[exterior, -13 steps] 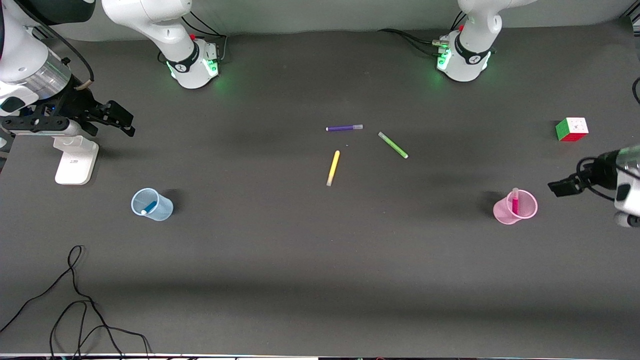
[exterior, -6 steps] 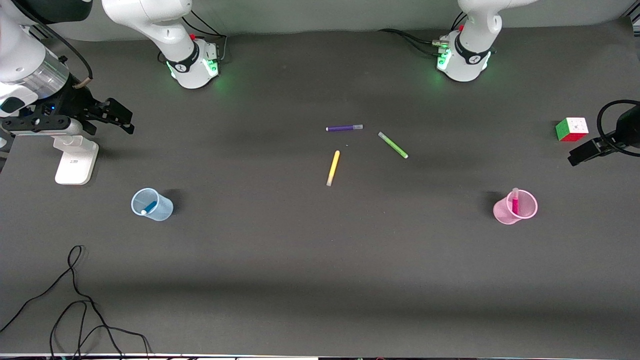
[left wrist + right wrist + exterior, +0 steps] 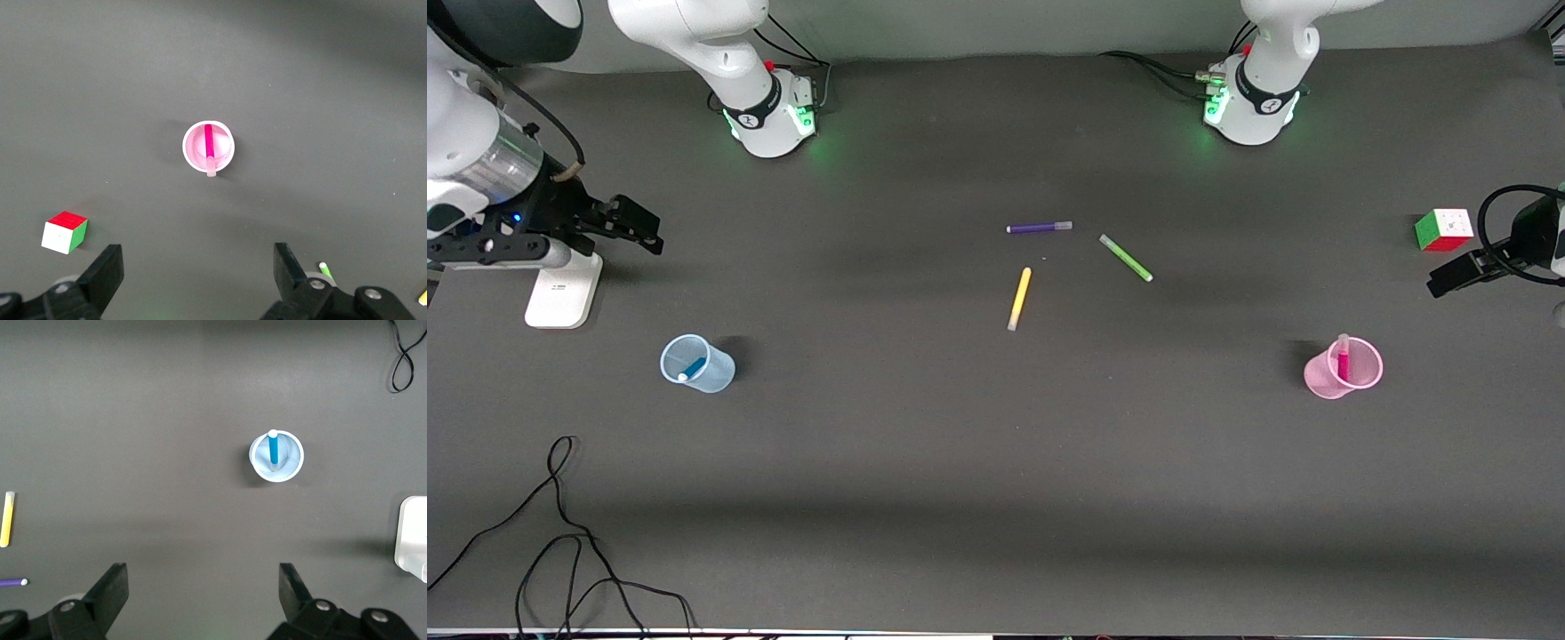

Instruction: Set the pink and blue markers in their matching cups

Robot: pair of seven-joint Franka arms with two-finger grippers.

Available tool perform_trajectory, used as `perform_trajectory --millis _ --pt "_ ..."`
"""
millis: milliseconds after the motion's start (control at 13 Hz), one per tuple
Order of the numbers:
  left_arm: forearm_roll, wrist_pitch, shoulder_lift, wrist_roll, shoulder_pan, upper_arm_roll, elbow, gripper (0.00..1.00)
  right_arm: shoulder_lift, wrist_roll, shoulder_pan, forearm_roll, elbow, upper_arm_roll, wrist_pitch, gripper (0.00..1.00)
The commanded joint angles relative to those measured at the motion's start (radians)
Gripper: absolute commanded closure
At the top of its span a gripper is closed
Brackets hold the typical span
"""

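now the magenta pink felt-tip marker (image 3: pixel 1343 358) stands in the light pink ribbed plastic cup (image 3: pixel 1327 382) near the left arm's edge; the bright blue marker (image 3: pixel 691 368) leans in the light blue ribbed cup (image 3: pixel 713 373) near the right arm's edge. both the left gripper (image 3: pixel 198 275) and right gripper (image 3: pixel 203 592) hang spread wide, empty, over the desk's end edges.

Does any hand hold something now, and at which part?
Nothing is held. The left hand and right hand are both open and empty.

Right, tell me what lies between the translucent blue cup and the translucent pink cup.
The yellow, green and purple markers lie between the light blue ribbed cup and light pink ribbed cup, front view.
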Motion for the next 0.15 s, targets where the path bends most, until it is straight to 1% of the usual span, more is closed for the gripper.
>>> perform_trajectory --millis 0,77 --pt "-0.015 0.013 -0.009 0.021 -0.006 0.009 -0.017 0.00 0.038 -0.020 -0.014 0.028 0.051 0.001 -0.013 0.00" --pt "-0.015 0.016 -0.009 0.021 -0.006 0.009 -0.015 0.00 0.039 -0.020 -0.014 0.028 0.051 0.001 -0.013 0.00"
